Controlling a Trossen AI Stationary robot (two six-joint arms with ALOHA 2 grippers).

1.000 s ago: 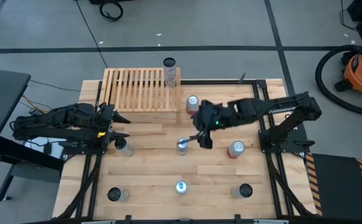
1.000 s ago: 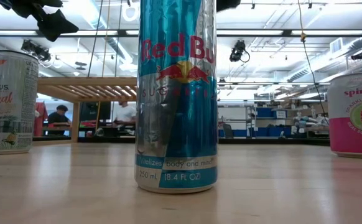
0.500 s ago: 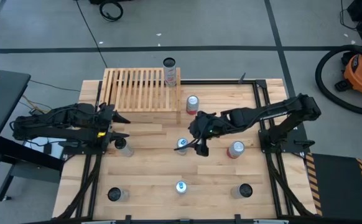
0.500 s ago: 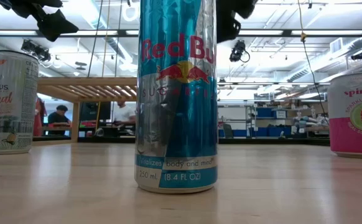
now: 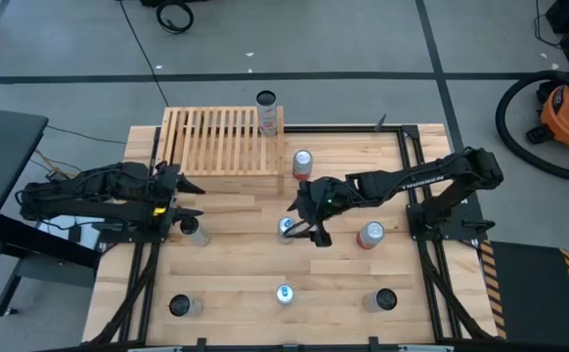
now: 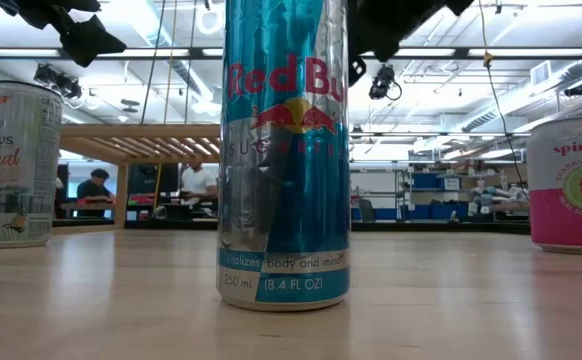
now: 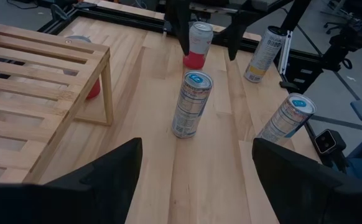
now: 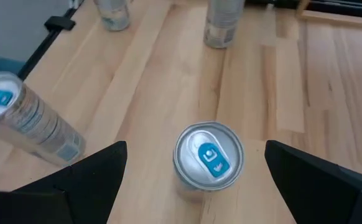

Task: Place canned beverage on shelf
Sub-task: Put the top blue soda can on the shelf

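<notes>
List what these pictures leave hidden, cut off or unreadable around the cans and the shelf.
- Low view: the Red Bull can fills the middle, its top cut off by the edge; it hides the table behind it.
- Low view: the shelf shows only partly, behind the cans.
- High view: labels are too small to read; the right gripper partly covers the centre can.
- Right wrist view: that can's side label is hidden; only its lid shows.

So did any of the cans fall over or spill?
No. Every can in view stands upright, and nothing has spilled. One can stands on the shelf. The right gripper, open, hovers over a blue-tabbed can. Nothing looks odd.
</notes>
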